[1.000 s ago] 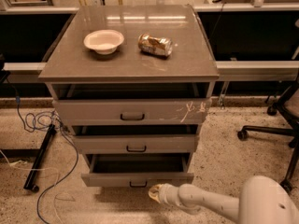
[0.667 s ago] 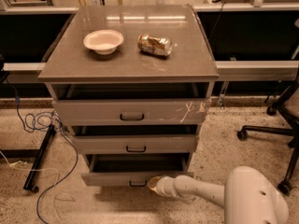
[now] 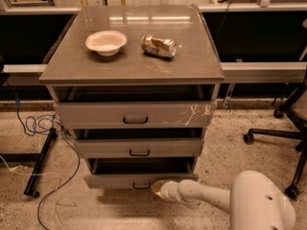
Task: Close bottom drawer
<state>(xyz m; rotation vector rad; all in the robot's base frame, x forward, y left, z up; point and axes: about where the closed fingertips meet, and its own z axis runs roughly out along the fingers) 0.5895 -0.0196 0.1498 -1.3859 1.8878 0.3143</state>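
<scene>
The bottom drawer (image 3: 115, 180) is the lowest of three grey drawers of the cabinet. It has a shallow plain front and a small dark handle (image 3: 142, 186), and it stands pulled out a little, with a dark gap above its front. My gripper (image 3: 158, 187) is at the end of the white arm (image 3: 206, 198) that reaches in from the lower right. Its tip is against the drawer front, just right of the handle.
The middle drawer (image 3: 139, 147) and the scratched top drawer (image 3: 134, 115) also stand slightly open. A white bowl (image 3: 106, 42) and a crushed can (image 3: 159, 46) lie on the cabinet top. Cables and a black stand (image 3: 41, 162) lie at the left. An office chair (image 3: 288, 123) stands at the right.
The arm has reached left and forward, and the gripper now touches the bottom drawer front. The drawer sits a little further in than before.
</scene>
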